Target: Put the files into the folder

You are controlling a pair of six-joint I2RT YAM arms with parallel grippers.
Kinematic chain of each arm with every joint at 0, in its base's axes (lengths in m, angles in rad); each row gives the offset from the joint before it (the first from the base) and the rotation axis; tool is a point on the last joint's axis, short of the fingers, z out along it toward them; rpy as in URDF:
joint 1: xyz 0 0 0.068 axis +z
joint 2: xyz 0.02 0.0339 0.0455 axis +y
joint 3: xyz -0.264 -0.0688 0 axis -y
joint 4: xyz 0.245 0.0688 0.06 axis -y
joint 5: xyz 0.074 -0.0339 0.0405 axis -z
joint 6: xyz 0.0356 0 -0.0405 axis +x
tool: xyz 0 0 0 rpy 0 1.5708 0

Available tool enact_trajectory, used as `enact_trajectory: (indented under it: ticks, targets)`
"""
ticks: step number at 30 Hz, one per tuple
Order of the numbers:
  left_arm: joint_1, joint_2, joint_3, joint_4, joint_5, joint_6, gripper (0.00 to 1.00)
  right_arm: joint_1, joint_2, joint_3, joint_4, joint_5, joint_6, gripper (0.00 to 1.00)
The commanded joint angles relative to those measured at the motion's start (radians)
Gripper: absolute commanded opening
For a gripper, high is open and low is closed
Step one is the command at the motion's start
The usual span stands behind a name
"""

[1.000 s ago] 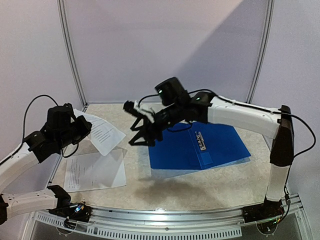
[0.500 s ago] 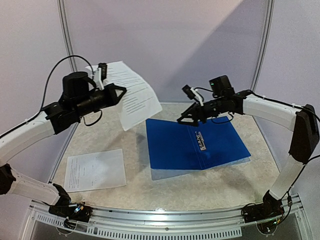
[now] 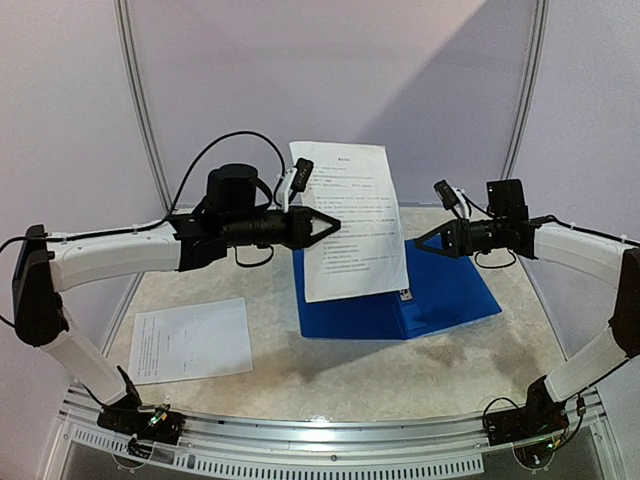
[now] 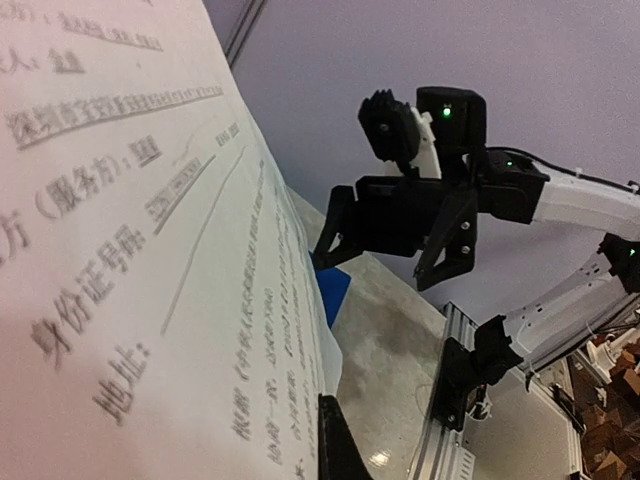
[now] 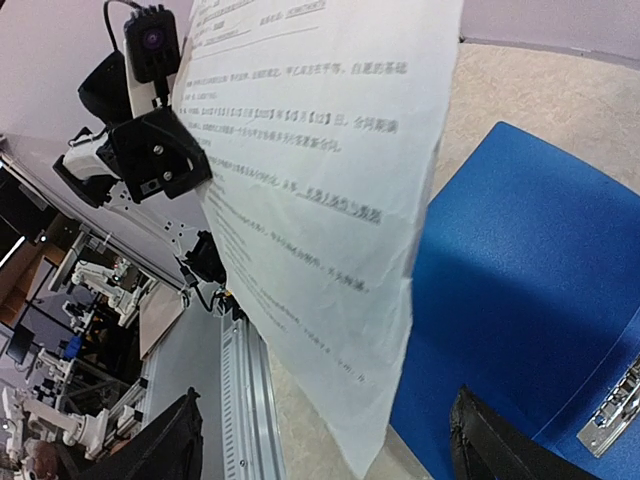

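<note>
Files are split in the top view: the held sheet (image 3: 350, 225) hangs upright just beyond the tips of the left end effector (image 3: 330, 225), which is clamped on its edge, above the folder (image 3: 455, 290). A second sheet (image 3: 190, 338) lies on the counter (image 3: 300, 375) below that arm. The right end effector (image 3: 420, 243) gapes wide and empty, just short of the paper. From the left wrist, print fills the left half of the frame; a one-edge pinch could let it slip or swing. From the right wrist, its limp corner dangles at the folder's edge, near the metal clip (image 5: 610, 420); lowering may snag or crumple it.
</note>
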Motion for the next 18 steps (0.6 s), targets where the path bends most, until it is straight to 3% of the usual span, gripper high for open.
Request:
enact_trajectory:
  ticks: [1,6,9,15,18]
  targets:
    - [-0.016,0.012,-0.052,0.12,0.108,-0.036,0.0,-0.002,0.03,-0.026,0.158,-0.023,0.092,0.85]
    - [-0.036,0.034,-0.051,0.124,0.139,-0.043,0.0,0.0,0.114,-0.019,0.28,-0.049,0.154,0.85]
    - [-0.049,0.053,-0.044,0.123,0.152,-0.045,0.0,0.007,0.153,-0.025,0.452,-0.106,0.263,0.84]
    - [-0.058,0.086,-0.027,0.104,0.142,-0.042,0.0,0.025,0.174,-0.059,0.684,-0.169,0.49,0.62]
    - [-0.058,0.099,-0.021,0.081,0.105,-0.042,0.04,0.024,0.163,-0.07,0.672,-0.163,0.499,0.35]
